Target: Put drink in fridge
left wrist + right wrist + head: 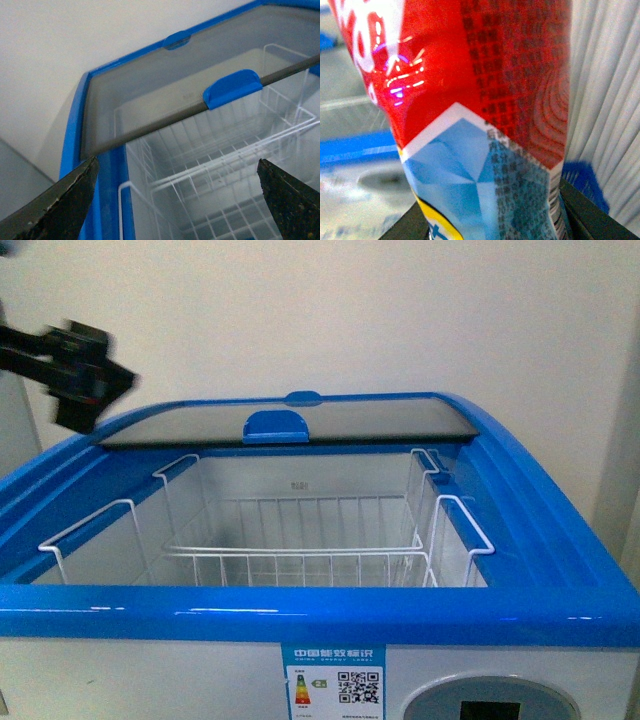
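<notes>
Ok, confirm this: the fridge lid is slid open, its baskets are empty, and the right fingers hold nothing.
Wrong on one point: the right wrist view shows the right fingers gripping a red-and-blue drink. The lid of the fridge is slid open and its baskets are empty.

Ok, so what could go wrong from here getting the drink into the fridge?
The drink, gripped in the right pincer, looks glossy and could slip. Going in, it could catch the fridge rim or a wire basket. The open left pincer hangs near the glass lid and might bump it.
</notes>
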